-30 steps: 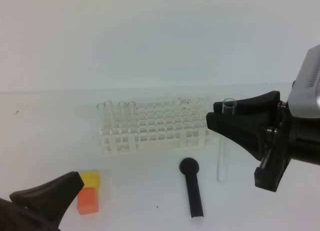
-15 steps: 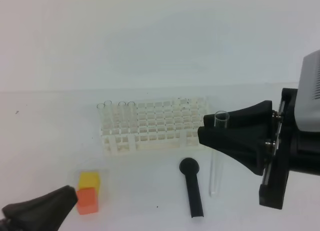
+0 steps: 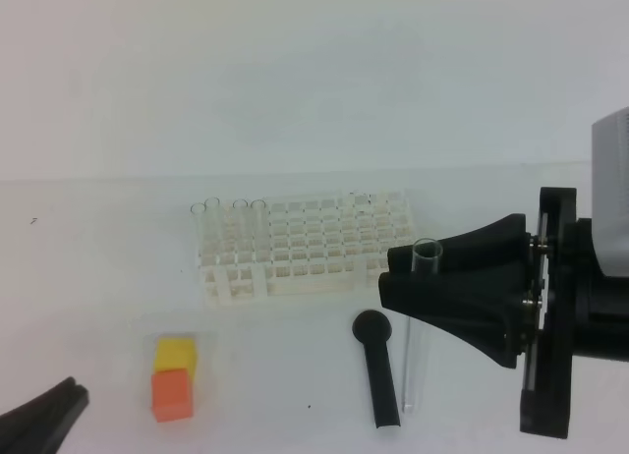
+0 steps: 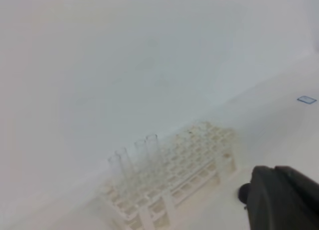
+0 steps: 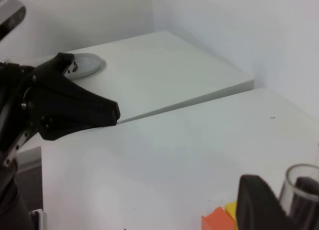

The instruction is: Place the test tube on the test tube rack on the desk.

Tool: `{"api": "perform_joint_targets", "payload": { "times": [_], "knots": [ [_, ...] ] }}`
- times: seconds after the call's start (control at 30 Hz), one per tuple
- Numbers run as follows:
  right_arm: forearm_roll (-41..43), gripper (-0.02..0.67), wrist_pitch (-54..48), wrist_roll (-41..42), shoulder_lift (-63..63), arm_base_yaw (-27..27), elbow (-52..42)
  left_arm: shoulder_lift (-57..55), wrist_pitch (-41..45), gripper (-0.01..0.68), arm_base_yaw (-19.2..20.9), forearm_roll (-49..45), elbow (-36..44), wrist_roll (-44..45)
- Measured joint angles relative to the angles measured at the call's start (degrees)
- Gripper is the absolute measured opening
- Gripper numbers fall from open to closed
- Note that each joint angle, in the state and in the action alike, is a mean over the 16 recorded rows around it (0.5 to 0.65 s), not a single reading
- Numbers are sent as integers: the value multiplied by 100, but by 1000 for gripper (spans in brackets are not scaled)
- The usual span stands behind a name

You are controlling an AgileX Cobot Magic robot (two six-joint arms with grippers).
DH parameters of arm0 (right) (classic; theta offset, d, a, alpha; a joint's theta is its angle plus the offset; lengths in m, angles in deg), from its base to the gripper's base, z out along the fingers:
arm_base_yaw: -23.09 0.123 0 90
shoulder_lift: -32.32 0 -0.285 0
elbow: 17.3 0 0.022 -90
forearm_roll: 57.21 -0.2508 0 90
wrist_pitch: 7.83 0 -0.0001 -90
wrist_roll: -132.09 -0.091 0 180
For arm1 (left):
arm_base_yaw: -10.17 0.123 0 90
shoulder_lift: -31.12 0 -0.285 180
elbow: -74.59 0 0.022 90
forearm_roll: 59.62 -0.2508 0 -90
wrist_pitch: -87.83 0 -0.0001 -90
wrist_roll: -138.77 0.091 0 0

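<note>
A clear test tube (image 3: 415,336) hangs almost upright over the white desk (image 3: 98,277), just right of a black round-headed stick. My right gripper (image 3: 398,275) is shut on the tube near its open rim, to the front right of the test tube rack (image 3: 305,246). The rack is a white lattice with four clear tubes (image 3: 234,218) standing at its left end. In the right wrist view the tube's rim (image 5: 300,184) shows beside a black finger (image 5: 259,206). My left gripper (image 3: 41,417) is shut and empty at the bottom left corner. The left wrist view shows the rack (image 4: 185,166) hazily.
The black round-headed stick (image 3: 378,370) lies in front of the rack. A yellow cube (image 3: 175,354) and an orange cube (image 3: 170,394) sit together at the front left. A wall rises behind the rack. The other arm (image 5: 65,110) shows in the right wrist view.
My right gripper has carried the test tube left and down, closer to the rack's front right corner. The left gripper has drawn back toward the bottom left corner.
</note>
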Motion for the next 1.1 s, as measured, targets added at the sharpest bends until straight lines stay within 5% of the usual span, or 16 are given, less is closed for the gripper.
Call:
{"api": "perform_joint_targets", "payload": {
  "times": [0.53,1.1],
  "knots": [
    [0,120,-86,-4,0,0,0,249,-546,-1,0,-2967,1116,0],
    [0,120,-213,-140,0,0,0,600,331,-1,242,-3055,1360,0]
  ]
}}
